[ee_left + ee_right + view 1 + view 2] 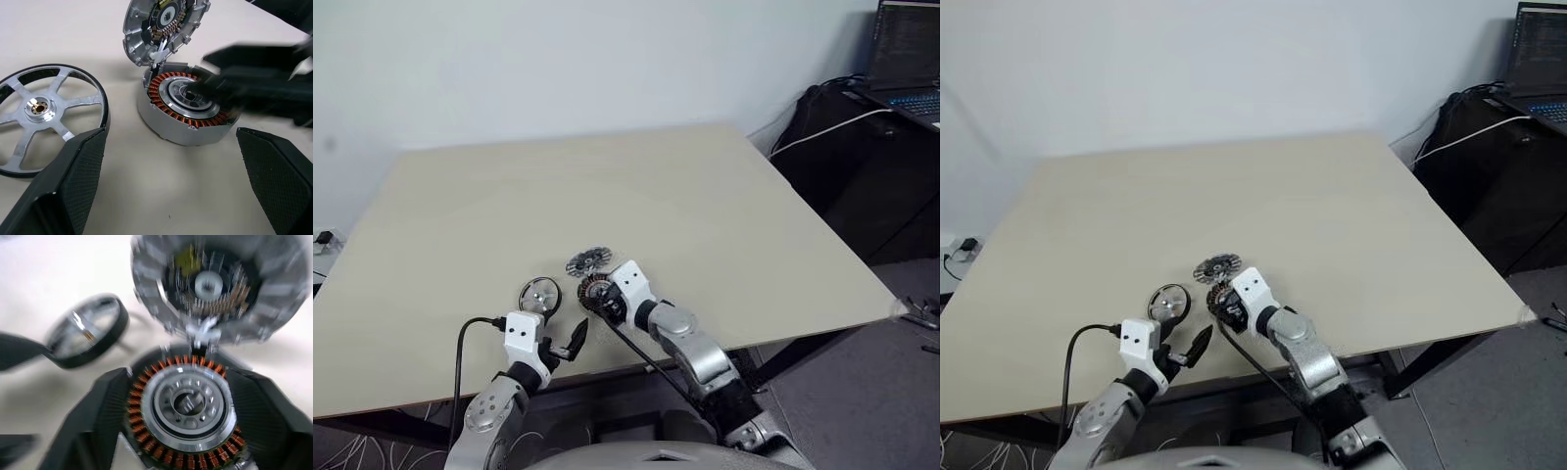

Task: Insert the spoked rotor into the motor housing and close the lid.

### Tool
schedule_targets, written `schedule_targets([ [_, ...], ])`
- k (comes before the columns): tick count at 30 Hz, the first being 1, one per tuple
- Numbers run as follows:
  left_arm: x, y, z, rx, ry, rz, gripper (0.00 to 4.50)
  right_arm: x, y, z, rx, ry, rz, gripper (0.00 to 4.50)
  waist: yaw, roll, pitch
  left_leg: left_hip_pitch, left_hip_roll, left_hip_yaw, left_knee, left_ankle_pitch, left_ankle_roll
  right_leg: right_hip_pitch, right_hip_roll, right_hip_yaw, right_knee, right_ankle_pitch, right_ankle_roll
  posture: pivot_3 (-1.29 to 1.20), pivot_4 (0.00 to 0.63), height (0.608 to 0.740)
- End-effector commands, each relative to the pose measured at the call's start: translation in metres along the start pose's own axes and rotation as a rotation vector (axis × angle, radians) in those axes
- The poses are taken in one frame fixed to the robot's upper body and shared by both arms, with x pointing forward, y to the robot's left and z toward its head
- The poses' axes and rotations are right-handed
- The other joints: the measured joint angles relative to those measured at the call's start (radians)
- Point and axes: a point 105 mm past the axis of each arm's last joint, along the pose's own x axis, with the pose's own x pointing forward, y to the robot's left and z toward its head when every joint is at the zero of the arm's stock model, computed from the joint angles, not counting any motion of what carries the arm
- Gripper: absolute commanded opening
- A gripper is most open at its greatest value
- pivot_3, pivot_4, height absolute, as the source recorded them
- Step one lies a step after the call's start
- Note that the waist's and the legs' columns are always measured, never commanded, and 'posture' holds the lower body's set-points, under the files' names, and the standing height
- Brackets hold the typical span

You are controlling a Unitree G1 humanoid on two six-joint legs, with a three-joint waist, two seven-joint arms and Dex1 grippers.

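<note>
The motor housing [186, 105], a grey drum with copper windings around a pale centre, sits near the table's front edge. Its round lid [164, 27] stands tilted open behind it, with dark parts showing on its inner face. Left of the housing the spoked rotor [44, 105], a silver wheel with a dark rim, rests tipped up on its edge. My right gripper [181, 377] hovers just over the housing, open, with one finger to each side of it. My left gripper [168, 147] is open and empty, just short of the housing and beside the rotor [540, 294].
The beige table [705, 196] stretches away beyond the parts. A dark stand with a laptop [906, 59] and cables stands off its far right corner. A black cable [460, 343] loops from my left wrist over the front edge.
</note>
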Motion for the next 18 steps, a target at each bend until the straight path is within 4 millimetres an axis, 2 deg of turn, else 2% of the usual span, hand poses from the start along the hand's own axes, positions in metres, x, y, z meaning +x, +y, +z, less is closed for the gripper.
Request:
schedule_targets([
  [1, 0.0, -0.003, 0.012, 0.012, -0.051, -0.005, 4.5, -0.015, -0.006, 0.02, -0.023, -0.049, -0.036, 2.23, 0.001, 0.0, 0.0, 0.0, 0.0, 0.0, 0.0, 0.0, 0.0, 0.0, 0.0, 0.0, 0.0, -0.003, 0.004, 0.0, 0.0, 0.74],
  [4, 0.002, -0.003, 0.012, 0.01, -0.05, -0.01, 4.5, -0.016, -0.009, 0.019, -0.068, -0.002, -0.063, 1.23, 0.0, 0.0, 0.0, 0.0, 0.0, 0.0, 0.0, 0.0, 0.0, 0.0, 0.0, 0.0, 0.0, -0.003, 0.005, 0.0, 0.0, 0.74],
  [8, 0.003, -0.003, 0.013, 0.008, -0.052, -0.013, 4.5, -0.007, -0.004, 0.017, -0.119, 0.071, -0.054, 0.04, 0.0, 0.0, 0.0, 0.0, 0.0, 0.0, 0.0, 0.0, -0.001, 0.0, 0.0, 0.0, 0.0, -0.003, 0.005, 0.0, 0.0, 0.74],
  [18, 0.0, -0.004, 0.01, 0.003, -0.046, -0.009, 4.5, 0.027, 0.018, 0.023, -0.22, 0.168, 0.014, 0.04, 0.0, 0.0, 0.0, 0.0, 0.0, 0.0, 0.0, 0.0, -0.001, 0.0, 0.0, 0.0, 0.0, 0.0, -0.001, 0.0, 0.0, 0.74],
])
